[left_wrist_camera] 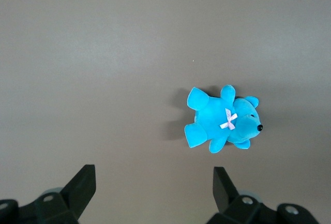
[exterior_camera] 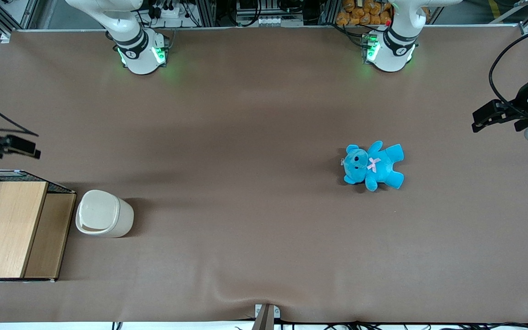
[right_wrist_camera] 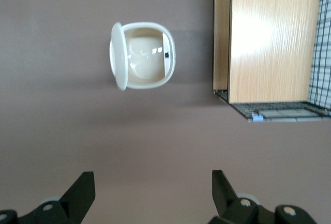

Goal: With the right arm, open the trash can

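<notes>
The cream-white trash can (exterior_camera: 103, 213) stands upright on the brown table, beside the wire crate. In the right wrist view the trash can (right_wrist_camera: 147, 56) shows from above: a glossy cream surface inside its rim and a white oval piece (right_wrist_camera: 118, 56) standing edge-on along one side of the rim. My right gripper (exterior_camera: 32, 151) hangs at the working arm's end of the table, farther from the front camera than the can and well apart from it. It is open and empty, fingers (right_wrist_camera: 83, 188) wide apart above bare table (right_wrist_camera: 152, 180).
A wire crate with a wooden top (exterior_camera: 12, 229) stands beside the can and also shows in the right wrist view (right_wrist_camera: 274, 38). A blue teddy bear (exterior_camera: 374, 165) lies toward the parked arm's end and shows in the left wrist view (left_wrist_camera: 222, 123).
</notes>
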Robot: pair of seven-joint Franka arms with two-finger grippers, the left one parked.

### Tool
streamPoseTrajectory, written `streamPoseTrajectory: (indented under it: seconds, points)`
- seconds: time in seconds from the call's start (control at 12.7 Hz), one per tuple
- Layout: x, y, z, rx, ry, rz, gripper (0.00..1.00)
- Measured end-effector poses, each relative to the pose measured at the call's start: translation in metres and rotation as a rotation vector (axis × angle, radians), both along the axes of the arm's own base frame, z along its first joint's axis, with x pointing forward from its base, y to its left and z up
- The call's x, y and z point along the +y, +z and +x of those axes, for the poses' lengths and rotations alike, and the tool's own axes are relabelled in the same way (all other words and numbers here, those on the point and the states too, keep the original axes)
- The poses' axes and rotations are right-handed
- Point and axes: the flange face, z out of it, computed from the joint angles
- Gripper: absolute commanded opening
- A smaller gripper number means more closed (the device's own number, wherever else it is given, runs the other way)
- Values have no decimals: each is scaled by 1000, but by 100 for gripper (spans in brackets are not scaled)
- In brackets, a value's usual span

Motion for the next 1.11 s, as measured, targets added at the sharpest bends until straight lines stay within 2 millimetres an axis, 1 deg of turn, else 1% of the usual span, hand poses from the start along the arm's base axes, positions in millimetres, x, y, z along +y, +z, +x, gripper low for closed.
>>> streamPoseTrajectory:
  seconds: [0.24,0.32,0.39,0.55,0.79,0.87,1.11]
  points:
    - [2,38,-30,2,-1,3,100]
    - [2,48,-38,3,-12,2,100]
    - [4,54,-45,12,-37,1,100]
    - [9,58,-54,47,-81,-1,100]
    - [25,65,-62,71,-97,-6,100]
    - [28,72,-64,62,-95,-6,100]
    - [28,94,-70,28,-94,-6,100]
